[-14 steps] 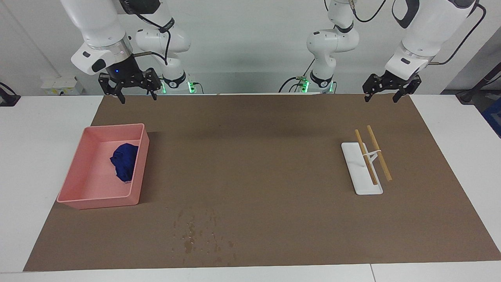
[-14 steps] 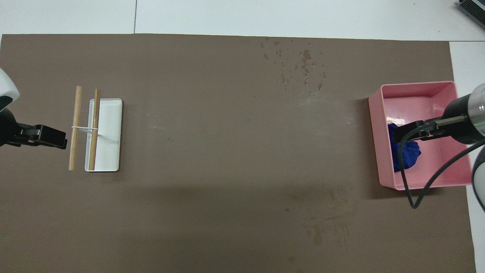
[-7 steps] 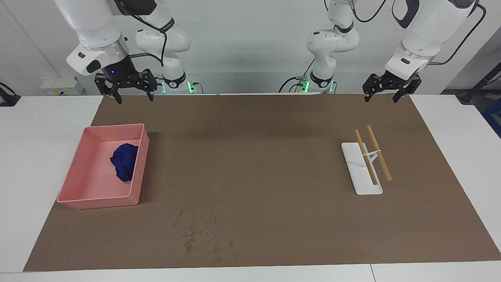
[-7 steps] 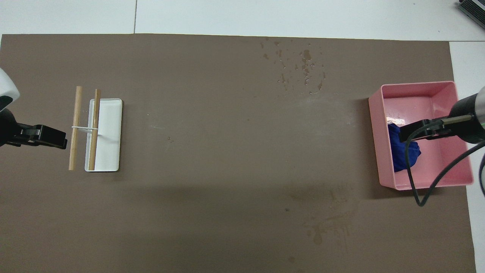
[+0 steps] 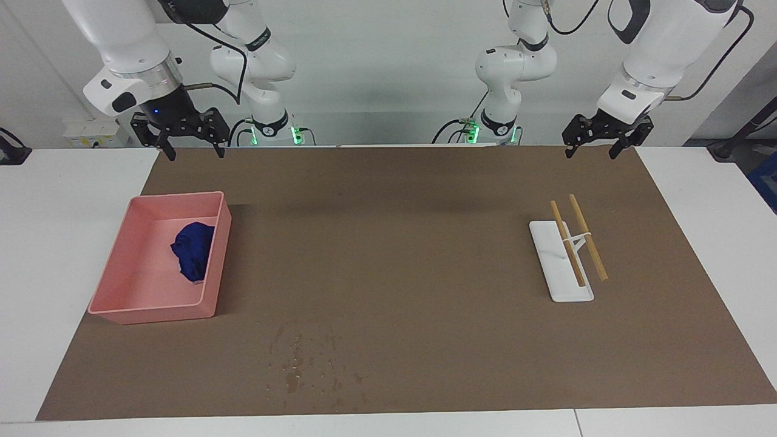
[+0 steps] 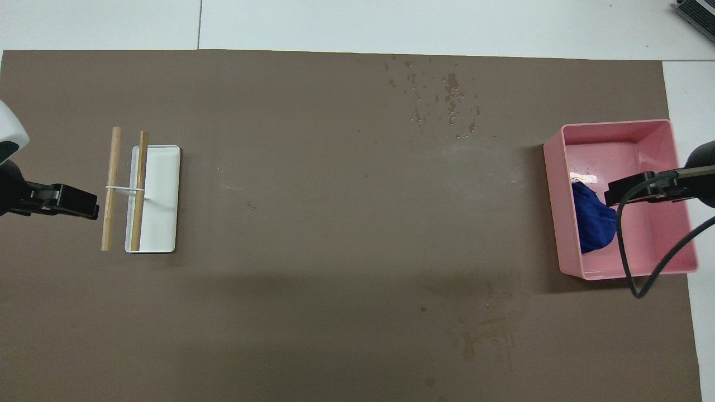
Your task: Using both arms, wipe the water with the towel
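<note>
The water (image 5: 306,363) is a patch of dark wet specks on the brown mat (image 5: 394,243), near the mat's edge farthest from the robots; it also shows in the overhead view (image 6: 441,100). The towel (image 5: 193,249) is a crumpled blue cloth in a pink tray (image 5: 121,267), and shows from above too (image 6: 592,226). My right gripper (image 5: 195,155) hangs open and empty, high in the air by the pink tray (image 6: 614,128). In the overhead view the right gripper (image 6: 642,190) covers part of the tray. My left gripper (image 5: 592,155) waits open and empty, high over the mat's other end (image 6: 75,202).
A white tray (image 5: 555,270) with two wooden sticks (image 5: 587,238) tied by a white band lies toward the left arm's end of the mat. A faint dried stain (image 6: 480,329) marks the mat nearer to the robots than the water.
My right gripper has drifted sideways toward the right arm's end of the table, staying high. The left arm, towel and water have not moved.
</note>
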{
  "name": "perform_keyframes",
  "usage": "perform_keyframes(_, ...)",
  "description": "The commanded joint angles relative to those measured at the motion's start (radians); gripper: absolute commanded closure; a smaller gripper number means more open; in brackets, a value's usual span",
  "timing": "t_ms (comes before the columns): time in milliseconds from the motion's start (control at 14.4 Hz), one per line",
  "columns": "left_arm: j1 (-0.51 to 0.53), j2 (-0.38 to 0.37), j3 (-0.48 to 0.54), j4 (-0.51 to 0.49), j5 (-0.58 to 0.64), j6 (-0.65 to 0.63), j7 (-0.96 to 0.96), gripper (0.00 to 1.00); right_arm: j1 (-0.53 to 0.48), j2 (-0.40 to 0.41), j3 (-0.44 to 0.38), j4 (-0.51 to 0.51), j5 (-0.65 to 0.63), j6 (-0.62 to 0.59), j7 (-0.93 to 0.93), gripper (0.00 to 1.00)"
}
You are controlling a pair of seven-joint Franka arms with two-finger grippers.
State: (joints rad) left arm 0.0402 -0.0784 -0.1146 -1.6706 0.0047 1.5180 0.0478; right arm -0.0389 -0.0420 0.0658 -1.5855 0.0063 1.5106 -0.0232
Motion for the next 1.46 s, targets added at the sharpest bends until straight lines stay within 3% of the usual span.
perform_keyframes(0,-0.006,-0.021,0.01,-0.012,-0.011,-0.01,0.012,0.0,0.008,-0.013,-0.003,-0.011,-0.003,0.006,-0.003,0.0)
perform_keyframes(1388,-0.006,-0.021,0.01,-0.012,-0.011,-0.012,0.012,0.0,0.022,-0.022,-0.006,-0.05,-0.028,0.045,0.0,0.0)
